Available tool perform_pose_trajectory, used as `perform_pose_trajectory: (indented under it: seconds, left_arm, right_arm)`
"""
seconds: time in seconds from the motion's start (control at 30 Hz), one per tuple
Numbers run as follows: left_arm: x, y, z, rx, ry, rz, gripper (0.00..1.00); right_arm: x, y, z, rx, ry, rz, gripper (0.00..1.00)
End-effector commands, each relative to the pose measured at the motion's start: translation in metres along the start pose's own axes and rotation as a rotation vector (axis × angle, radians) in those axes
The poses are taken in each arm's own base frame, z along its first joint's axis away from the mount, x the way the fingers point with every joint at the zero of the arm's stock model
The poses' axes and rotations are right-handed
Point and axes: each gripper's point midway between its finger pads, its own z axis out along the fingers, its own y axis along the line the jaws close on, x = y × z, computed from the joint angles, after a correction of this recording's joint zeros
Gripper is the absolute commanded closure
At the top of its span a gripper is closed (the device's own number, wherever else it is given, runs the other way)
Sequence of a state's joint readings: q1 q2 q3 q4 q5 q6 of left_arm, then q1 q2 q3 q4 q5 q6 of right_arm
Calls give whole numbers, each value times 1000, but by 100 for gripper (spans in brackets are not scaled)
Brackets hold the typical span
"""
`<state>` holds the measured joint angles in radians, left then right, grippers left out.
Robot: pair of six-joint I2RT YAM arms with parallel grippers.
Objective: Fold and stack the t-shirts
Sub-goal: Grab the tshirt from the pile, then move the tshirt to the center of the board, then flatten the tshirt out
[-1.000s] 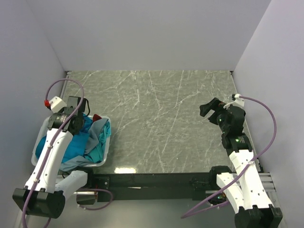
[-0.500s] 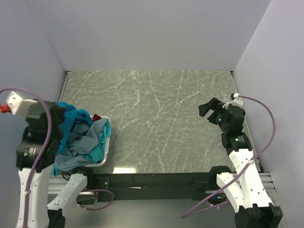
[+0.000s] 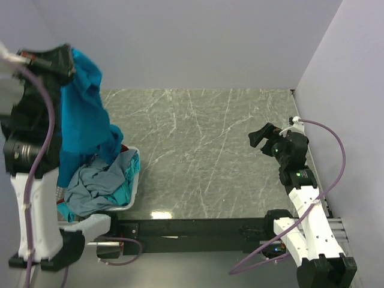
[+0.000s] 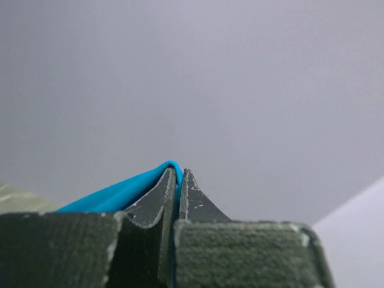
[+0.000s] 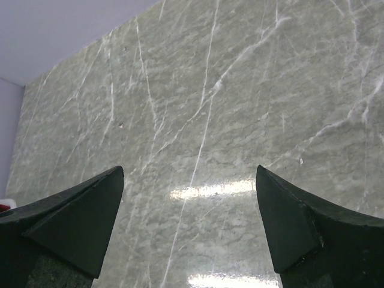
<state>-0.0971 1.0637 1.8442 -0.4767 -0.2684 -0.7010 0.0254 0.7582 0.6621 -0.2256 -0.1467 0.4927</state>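
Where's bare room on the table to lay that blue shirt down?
The marble tabletop is bare from the basket across to the right gripper. Crowded at left: shirts heaped in the basket, the blue shirt hanging over them from the left gripper.

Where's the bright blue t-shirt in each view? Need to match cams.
Top external: blue t-shirt upper left, hanging from the left gripper down toward the basket.
Left wrist: a blue sliver low and left of centre, pinched in the left gripper.
Right wrist: not in it.
Shared landmark: marble table, in the top external and right wrist views.
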Motion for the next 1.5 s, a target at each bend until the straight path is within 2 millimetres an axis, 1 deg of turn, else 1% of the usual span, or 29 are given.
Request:
perform_pose_trajectory:
  seconds: [0.0, 0.03, 0.07, 0.1, 0.13, 0.17, 0.2, 0.23, 0.27, 0.3, 0.33, 0.4, 0.5, 0.53, 0.57, 0.6, 0.63, 0.67, 0.73, 0.77, 0.83, 0.87, 0.93, 0.97, 1.0, 1.07, 1.2, 1.4, 1.47]
  left_arm:
    - [-12, -82, 18, 354, 7, 2, 99]
    - [2, -88, 35, 382, 48, -25, 99]
    - [-9, -111, 31, 482, 33, -40, 99]
    - [-2, -129, 27, 581, 81, -54, 99]
    - [16, -137, 41, 625, 146, -106, 99]
    - [0, -160, 32, 730, 112, -118, 99]
    - [4, -173, 31, 785, 134, -142, 99]
    - [25, -177, 48, 806, 186, -163, 99]
    - [13, -194, 40, 870, 163, -185, 99]
    - [16, -208, 36, 927, 164, -216, 99]
    - [36, -213, 47, 943, 205, -243, 99]
    - [44, -236, 31, 1042, 217, -277, 99]
    - [74, -246, 25, 1074, 277, -269, 99]
    - [72, -246, 16, 1087, 274, -250, 99]
    - [108, -232, 23, 1048, 361, -238, 99]
    - [122, -223, 21, 1036, 394, -230, 99]
    - [116, -217, 6, 1039, 387, -202, 99]
    - [168, -186, 13, 950, 495, -176, 99]
    - [187, -150, 0, 847, 534, -100, 99]
    - [242, -105, -1, 719, 643, -82, 99]
    - [261, -64, -17, 604, 656, -81, 99]
    - [313, -15, -33, 500, 754, -81, 98]
    - [344, 31, -48, 344, 800, -106, 99]
    - [379, 69, -70, 261, 888, -96, 99]
    - [393, 91, -78, 184, 922, -86, 99]
    - [419, 131, -92, 41, 962, -83, 99]
    - [441, 154, -109, -21, 1024, -91, 99]
    - [453, 190, -129, -136, 1049, -50, 99]
    - [454, 197, -133, -156, 1049, -38, 99]
  right_arm:
    - [-22, 6, -6, -1, -66, -27, 4]
    - [-24, 6, -7, 5, -73, -27, 4]
    - [-23, 4, -8, 10, -72, -27, 4]
    - [-24, 3, -8, 17, -76, -26, 4]
    - [-26, 1, -10, 30, -87, -29, 4]
    - [-29, 0, -10, 38, -97, -31, 4]
    - [-30, -2, -11, 52, -103, -30, 4]
    - [-33, -4, -13, 70, -112, -22, 4]
    - [-36, -12, -14, 119, -130, -12, 4]
    - [-39, -14, -16, 136, -138, -10, 4]
    - [-41, -16, -18, 148, -148, -8, 4]
    - [-44, -19, -21, 167, -164, -9, 4]
    - [-46, -24, -24, 193, -184, -9, 4]
    - [-46, -25, -24, 199, -185, -10, 4]
    - [-46, -26, -25, 206, -186, -10, 4]
    - [-48, -27, -25, 215, -192, -10, 4]
    - [-47, -29, -26, 226, -189, -9, 4]
    - [-47, -30, -26, 234, -184, -9, 4]
    - [-45, -33, -26, 252, -175, -9, 4]
    - [-44, -34, -25, 254, -171, -7, 4]
    - [-41, -31, -21, 230, -161, -14, 4]
    - [-39, -30, -19, 219, -149, -17, 4]
    - [-32, -18, -14, 155, -97, -19, 4]
    - [-30, -15, -11, 141, -79, -17, 4]
    - [-27, -15, -9, 139, -66, -14, 4]
    - [-13, -6, -1, 83, 6, 19, 4]
    - [15, 3, 18, -6, 119, 52, 5]
    - [61, -7, 53, 93, 275, -37, 11]
    - [85, 12, 64, 67, 345, -142, 14]
